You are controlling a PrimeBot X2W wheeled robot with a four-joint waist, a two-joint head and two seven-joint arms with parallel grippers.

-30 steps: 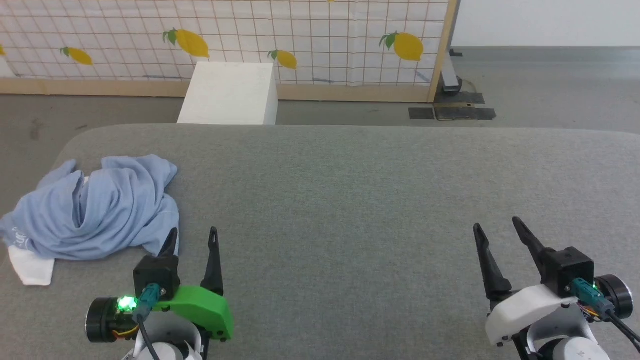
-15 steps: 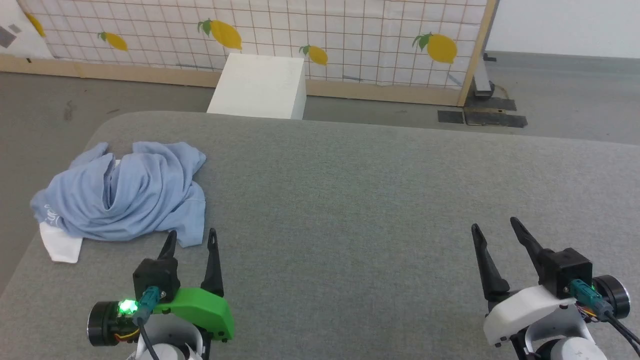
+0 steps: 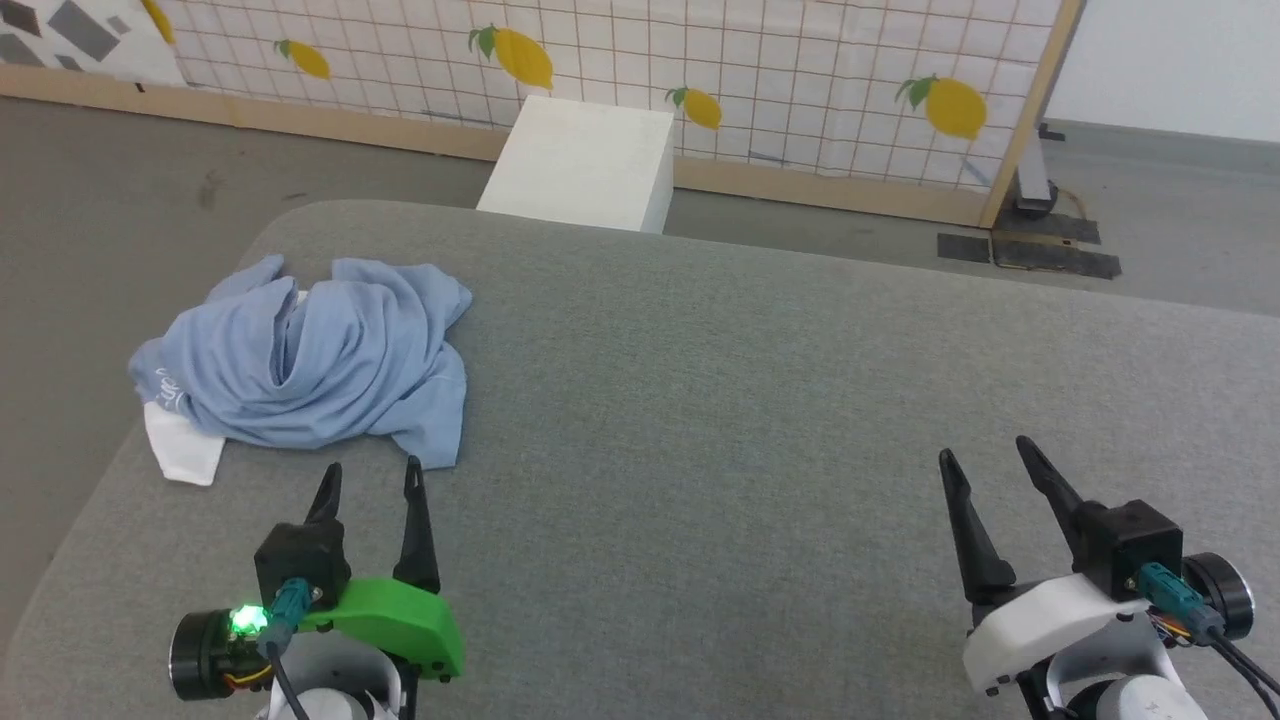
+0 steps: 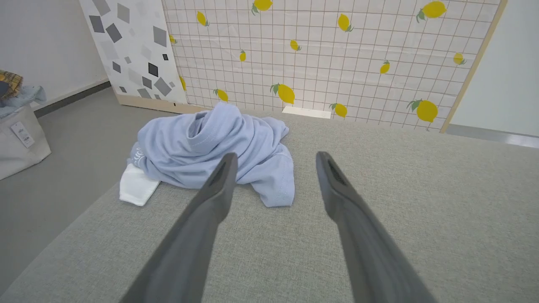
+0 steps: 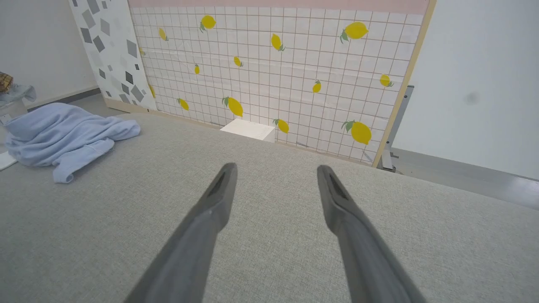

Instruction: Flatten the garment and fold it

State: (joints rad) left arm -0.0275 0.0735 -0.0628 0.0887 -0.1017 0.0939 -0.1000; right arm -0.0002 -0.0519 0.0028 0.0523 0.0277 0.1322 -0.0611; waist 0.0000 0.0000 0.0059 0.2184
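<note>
Both the left end effector (image 3: 372, 466) and right end effector (image 3: 983, 448) gape wide, empty, while the crumpled light blue knit T-shirt (image 3: 320, 360), at ten o'clock on the grey fabric surface (image 3: 720, 400), looks soft and limp, best pinched at its near hem (image 3: 437, 452).

Soft matt knit garment (image 3: 320, 365) on coarse woven grey table cover (image 3: 760, 400).

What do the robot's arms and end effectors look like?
Each has two long dark tapering fingers, a black block and a teal cable plug. The left end effector has a bright green shell and a glowing green light; the right end effector has a white shell.
</note>
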